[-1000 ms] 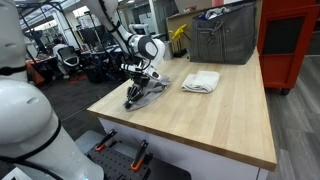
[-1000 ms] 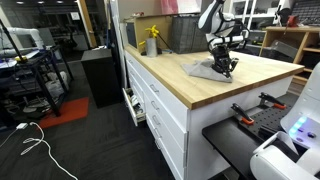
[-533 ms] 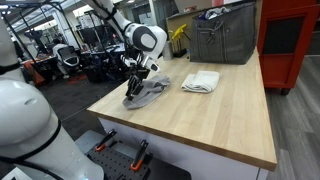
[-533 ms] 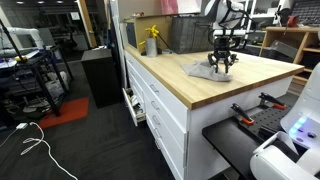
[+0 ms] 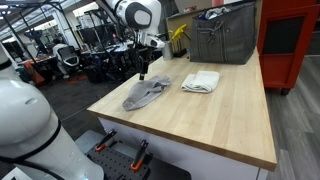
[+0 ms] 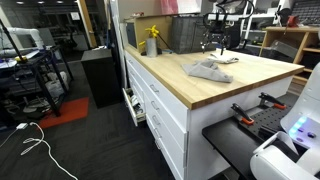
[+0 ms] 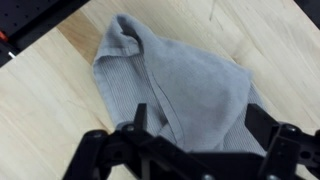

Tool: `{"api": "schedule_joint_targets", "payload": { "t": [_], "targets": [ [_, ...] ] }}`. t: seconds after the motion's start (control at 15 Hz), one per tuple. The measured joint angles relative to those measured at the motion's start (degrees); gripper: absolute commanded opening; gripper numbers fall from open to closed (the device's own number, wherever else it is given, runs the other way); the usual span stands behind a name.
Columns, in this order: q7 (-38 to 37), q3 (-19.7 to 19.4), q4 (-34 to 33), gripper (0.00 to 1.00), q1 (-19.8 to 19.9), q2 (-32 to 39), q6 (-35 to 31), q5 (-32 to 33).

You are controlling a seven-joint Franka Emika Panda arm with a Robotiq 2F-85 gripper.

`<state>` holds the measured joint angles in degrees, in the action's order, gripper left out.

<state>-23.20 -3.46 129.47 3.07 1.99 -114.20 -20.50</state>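
While the gripper [image 5: 142, 70] hangs with its fingers spread apart and empty, grey cloth [image 5: 147, 93] directly beneath it on the wooden table [image 5: 225, 120], crumpled, soft folds, knit texture in the wrist view, one edge rolled over, folded white towel [image 5: 201, 81] off to its side.

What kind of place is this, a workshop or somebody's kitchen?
Most likely a robotics lab or workshop: a long wooden workbench with drawers, a red tool cabinet beside it, and office chairs behind. Loose cables trail over the dark floor.
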Motion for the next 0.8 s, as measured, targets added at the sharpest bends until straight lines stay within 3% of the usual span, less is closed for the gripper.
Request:
{"api": "schedule_joint_targets", "payload": {
  "t": [0.4, 0.8],
  "targets": [
    [-6.65, 1.47, -10.02, 1.00, -1.96, 3.28, -2.54, 7.73],
    [-7.60, 1.72, -21.73, 1.00, -5.01, 13.57, -2.24, 17.85]
  ]
}}
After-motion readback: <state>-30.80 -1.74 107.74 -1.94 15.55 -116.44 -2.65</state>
